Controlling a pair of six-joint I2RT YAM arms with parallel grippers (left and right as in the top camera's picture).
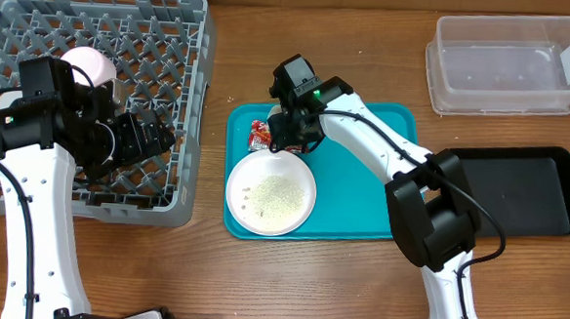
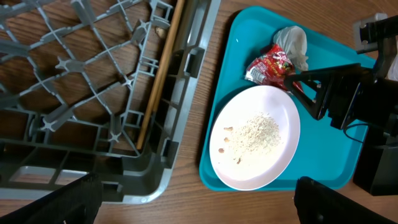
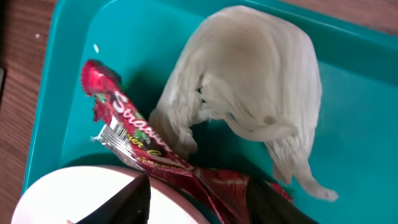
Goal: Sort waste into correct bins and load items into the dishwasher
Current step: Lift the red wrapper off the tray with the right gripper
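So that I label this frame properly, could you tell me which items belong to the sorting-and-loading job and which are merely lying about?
Job: red wrapper, crumpled napkin, white plate with crumbs, dishwasher rack, clear bin, black bin.

Lying about: teal tray, pink bowl already in the rack, wooden stick at the rack's edge.
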